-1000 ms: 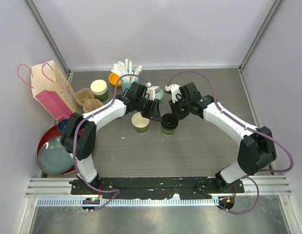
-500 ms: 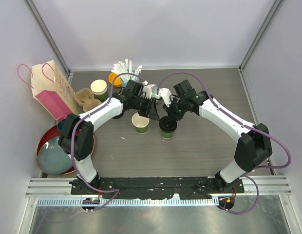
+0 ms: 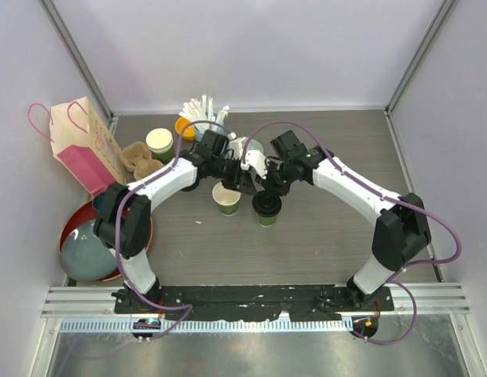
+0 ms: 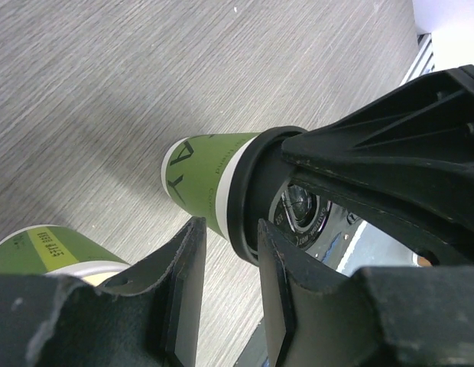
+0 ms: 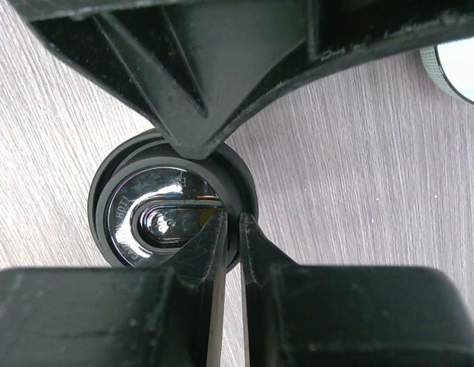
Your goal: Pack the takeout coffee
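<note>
Probably light, thin-walled and easily crushed, the lidded cup (image 4: 206, 172) stands on the bench (image 3: 306, 251) just beside the open cup (image 3: 226, 198), best gripped round its body; the right pincer (image 5: 231, 222) pinches the rim of its black lid (image 5: 157, 218), the left pincer (image 4: 229, 229) stands half-open, empty.

Pink paper bag (image 3: 80, 149) far left, cardboard cup carrier (image 3: 140, 161) right beside it, blue straw cup (image 3: 204, 118) further back.

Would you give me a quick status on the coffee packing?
Left gripper open, empty, beside open cup. Right gripper shut on lidded cup's rim. Neither cup packed; grippers crowd each other.
</note>
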{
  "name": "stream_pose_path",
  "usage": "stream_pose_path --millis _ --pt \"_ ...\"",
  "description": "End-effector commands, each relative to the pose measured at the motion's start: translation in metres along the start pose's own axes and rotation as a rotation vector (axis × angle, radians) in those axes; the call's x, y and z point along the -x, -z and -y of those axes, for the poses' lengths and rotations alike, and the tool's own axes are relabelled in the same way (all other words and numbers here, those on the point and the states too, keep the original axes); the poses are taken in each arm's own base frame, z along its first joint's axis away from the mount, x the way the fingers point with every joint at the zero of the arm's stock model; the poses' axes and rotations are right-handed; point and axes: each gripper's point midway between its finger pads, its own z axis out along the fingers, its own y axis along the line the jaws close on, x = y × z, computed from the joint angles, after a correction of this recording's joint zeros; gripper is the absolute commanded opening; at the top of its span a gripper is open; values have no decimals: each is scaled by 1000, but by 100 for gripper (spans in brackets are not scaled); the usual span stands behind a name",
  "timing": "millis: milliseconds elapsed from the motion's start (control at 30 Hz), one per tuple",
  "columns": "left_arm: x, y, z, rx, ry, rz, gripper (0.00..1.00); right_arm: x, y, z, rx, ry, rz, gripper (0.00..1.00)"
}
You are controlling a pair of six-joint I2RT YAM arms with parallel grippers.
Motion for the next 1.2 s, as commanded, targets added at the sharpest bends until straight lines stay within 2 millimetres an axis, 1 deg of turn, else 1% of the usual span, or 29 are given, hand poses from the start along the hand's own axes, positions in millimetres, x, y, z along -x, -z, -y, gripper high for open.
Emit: stream_pose_path --millis 0,67,100,200,267,400,567,667,700,733,767,833,867,900,933,967,1000,1033,1067,1100,1133,1167 --pt "9 14 18 -46 -24 45 36 21 10 9 -32 73 69 21" --pt "9 14 17 -46 -21 46 36 22 12 9 -38 63 72 31" --pt "8 14 18 -48 -22 47 36 24 15 8 -41 62 78 39" --pt "7 12 17 -53 -13 41 35 30 21 10 -54 43 95 49" --pt "5 10 14 -52 -1 35 35 35 27 11 -69 42 110 51" --pt "4 10 15 -62 10 30 34 44 38 18 -114 27 127 54" --pt "6 14 19 -61 -6 43 33 51 60 30 -212 9 146 56" --pt "8 16 21 -59 -19 51 33 54 68 31 -236 -10 162 57" --pt "7 18 22 -57 -18 51 32 55 73 32 -255 -36 177 58" --pt "6 18 21 -53 -18 49 32 56 76 35 -280 -74 183 59" --pt "5 19 20 -48 -19 50 32 58 80 40 -327 -193 202 59" --pt "4 22 20 -39 -22 57 31 56 87 43 -379 -339 224 59" --pt "3 23 19 -36 -19 56 31 53 88 44 -415 -514 240 59" --pt "3 23 19 -34 -20 59 31 44 83 40 -418 -589 229 58" --pt "3 24 21 -37 -23 61 31 36 85 38 -449 -669 226 58" --pt "3 24 19 -35 -19 59 31 30 82 35 -455 -723 221 57" --pt "2 23 19 -36 -19 57 31 18 73 25 -441 -815 207 57" --pt "1 21 17 -33 -14 52 30 20 75 23 -442 -844 248 57" --pt "-1 20 15 -31 -10 50 30 17 73 20 -437 -868 258 57" --pt "-2 19 15 -33 -5 48 30 6 65 12 -425 -919 246 56" --pt "-4 18 13 -34 5 44 30 8 68 11 -425 -927 277 56" --pt "-6 15 12 -35 8 40 30 7 67 9 -421 -938 284 55"
